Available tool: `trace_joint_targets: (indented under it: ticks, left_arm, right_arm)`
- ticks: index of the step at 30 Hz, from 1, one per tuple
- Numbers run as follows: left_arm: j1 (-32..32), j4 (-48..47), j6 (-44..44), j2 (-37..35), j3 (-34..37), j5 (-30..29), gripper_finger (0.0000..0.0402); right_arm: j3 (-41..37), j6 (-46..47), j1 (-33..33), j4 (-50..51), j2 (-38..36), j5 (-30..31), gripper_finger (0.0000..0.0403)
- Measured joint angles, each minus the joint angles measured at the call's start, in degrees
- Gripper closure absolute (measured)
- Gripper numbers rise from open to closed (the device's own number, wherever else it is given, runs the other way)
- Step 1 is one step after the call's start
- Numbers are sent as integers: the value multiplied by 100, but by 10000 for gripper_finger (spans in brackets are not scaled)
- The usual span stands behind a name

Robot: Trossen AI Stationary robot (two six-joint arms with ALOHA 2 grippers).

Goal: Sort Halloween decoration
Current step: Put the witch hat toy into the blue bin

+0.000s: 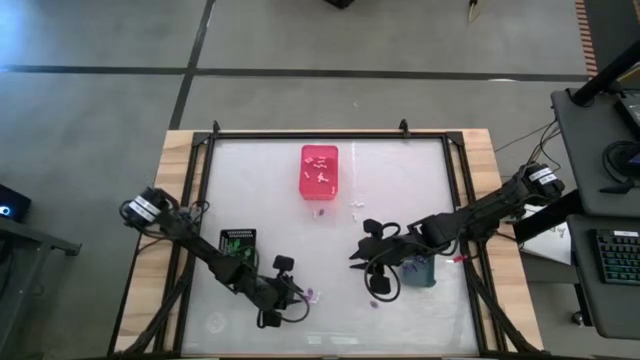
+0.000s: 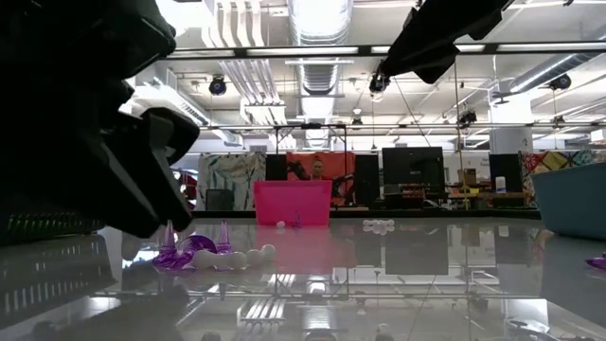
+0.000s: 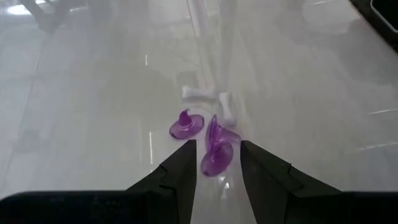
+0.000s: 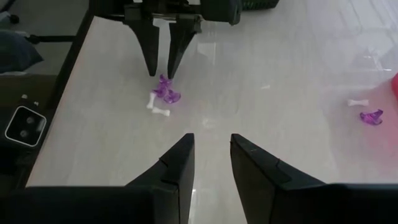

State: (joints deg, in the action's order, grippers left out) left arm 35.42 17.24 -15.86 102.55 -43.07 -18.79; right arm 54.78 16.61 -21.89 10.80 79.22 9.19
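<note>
Here, left gripper (image 3: pixel 217 163) open around purple piece (image 3: pixel 216 151), white pieces (image 3: pixel 211 99) beside.

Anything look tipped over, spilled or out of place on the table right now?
One purple witch hat lies tipped on its side between the open fingers of the left hand, beside an upright purple hat and two white bones. Stray pieces remain loose near the pink bin.

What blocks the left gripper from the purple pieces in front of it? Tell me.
Nothing visible. The left gripper is open, with a tilted purple hat piece right at its fingertips; a second purple piece and two white bones lie just beyond.
</note>
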Motion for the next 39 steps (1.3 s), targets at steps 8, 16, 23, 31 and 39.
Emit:
trace_joint_targets:
  ticks: [8,16,23,31,39]
  left_arm:
    - [-30,227,-73,158,-2,-4,294]
    - [-28,244,-72,158,-2,-4,325]
    - [-28,233,-74,158,-2,-9,374]
    - [-28,194,-88,138,-2,-10,400]
    - [-26,-178,-30,-284,2,-61,400]
  right_arm:
    - [-2,-4,0,-2,2,0,307]
    - [-2,-6,0,-6,2,0,307]
    - [-4,-7,0,-6,2,0,312]
    - [-4,-7,0,-8,2,0,308]
    - [-82,-16,-11,-139,54,151,311]
